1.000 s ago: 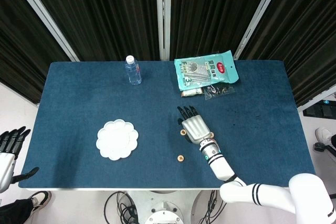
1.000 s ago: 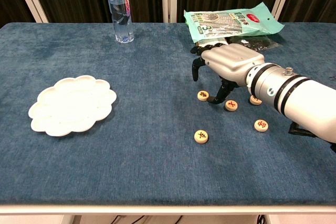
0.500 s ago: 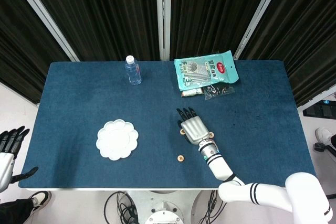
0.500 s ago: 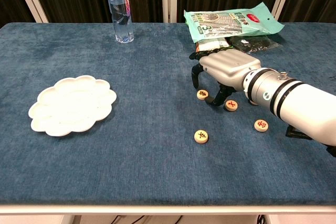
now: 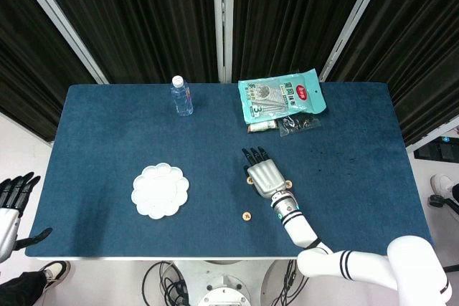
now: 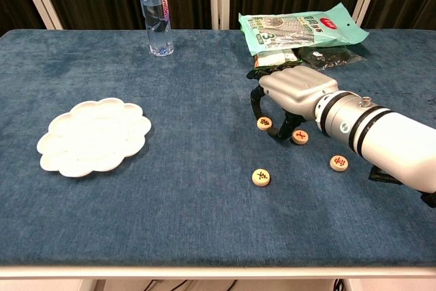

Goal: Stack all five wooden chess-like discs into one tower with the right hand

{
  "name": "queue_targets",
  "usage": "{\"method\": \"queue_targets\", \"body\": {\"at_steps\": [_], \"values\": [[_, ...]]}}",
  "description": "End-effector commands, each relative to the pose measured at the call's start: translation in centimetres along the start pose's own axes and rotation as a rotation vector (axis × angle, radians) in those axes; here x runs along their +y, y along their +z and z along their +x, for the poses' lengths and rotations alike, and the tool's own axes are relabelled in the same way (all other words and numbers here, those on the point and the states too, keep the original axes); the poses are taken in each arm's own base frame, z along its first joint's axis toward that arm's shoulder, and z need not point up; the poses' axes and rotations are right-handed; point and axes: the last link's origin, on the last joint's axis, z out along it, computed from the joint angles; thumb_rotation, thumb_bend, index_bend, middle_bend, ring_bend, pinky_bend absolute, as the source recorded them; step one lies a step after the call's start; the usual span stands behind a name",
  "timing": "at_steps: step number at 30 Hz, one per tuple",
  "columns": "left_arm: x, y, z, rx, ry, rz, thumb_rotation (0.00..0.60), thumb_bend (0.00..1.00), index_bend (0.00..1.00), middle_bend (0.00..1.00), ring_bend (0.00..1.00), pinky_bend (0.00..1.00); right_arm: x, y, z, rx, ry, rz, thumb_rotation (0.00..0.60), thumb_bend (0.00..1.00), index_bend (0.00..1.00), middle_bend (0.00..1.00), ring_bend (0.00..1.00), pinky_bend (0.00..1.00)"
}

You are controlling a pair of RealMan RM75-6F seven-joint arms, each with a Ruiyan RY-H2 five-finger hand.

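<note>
Discs lie scattered on the blue tabletop (image 6: pixel 170 189), none stacked. The right hand (image 6: pixel 294 90) hangs palm-down over the middle of the tabletop, its dark fingers (image 6: pixel 255 103) curled downward around one disc (image 6: pixel 264 123); from where I stand I cannot tell whether the fingertips actually touch or pinch it. A second disc (image 6: pixel 300 137) sits just beside the thumb side of that hand, a third disc (image 6: pixel 339 163) lies nearer the front edge under the white forearm, and a fourth disc (image 6: pixel 260 178) rests alone toward the front edge, well apart from the hand. A fifth shows beside the right wrist.

Off the front left corner, the left hand (image 5: pixel 13 202) hangs beside the table, fingers spread and holding nothing.

A white scalloped dish (image 6: pixel 93 135) sits toward the left edge. A water bottle (image 6: pixel 156 13) stands upright near the back edge, and a green snack bag (image 6: pixel 300 28) lies at the back edge right of centre, with a small dark packet (image 6: pixel 330 56) touching its front side.
</note>
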Motion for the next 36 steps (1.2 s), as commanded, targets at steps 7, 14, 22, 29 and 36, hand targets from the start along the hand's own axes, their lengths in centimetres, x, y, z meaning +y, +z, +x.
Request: {"method": "queue_targets", "body": {"at_steps": [7, 14, 22, 29, 36], "values": [[0.0, 0.0, 0.0, 0.001, 0.001, 0.0, 0.6, 0.0, 0.06, 0.0, 0.0, 0.0, 1.0, -1.2, 2.7, 0.051, 0.015, 0.027, 0.6, 0.31, 0.52, 0.03, 0.0, 0.0], [0.1, 0.0, 0.0, 0.0, 0.006, -0.003, 0.6, 0.0, 0.06, 0.0, 0.0, 0.0, 3.2, -4.0, 4.0, -0.013, -0.051, 0.063, 0.6, 0.31, 0.52, 0.03, 0.0, 0.0], [0.4, 0.0, -0.2, -0.005, 0.014, -0.006, 0.6, 0.0, 0.06, 0.0, 0.0, 0.0, 4.0, -5.5, 2.4, -0.065, -0.062, 0.038, 0.6, 0.3, 0.52, 0.02, 0.0, 0.0], [0.4, 0.1, -0.2, -0.002, 0.004, -0.008, 0.6, 0.0, 0.06, 0.0, 0.0, 0.0, 4.0, -5.3, 1.6, -0.029, -0.052, 0.024, 0.6, 0.3, 0.52, 0.02, 0.0, 0.0], [0.2, 0.0, 0.0, 0.001, -0.005, -0.009, 0.6, 0.0, 0.06, 0.0, 0.0, 0.0, 3.7, -4.9, 0.6, -0.042, -0.057, 0.024, 0.6, 0.3, 0.51, 0.02, 0.0, 0.0]]}}
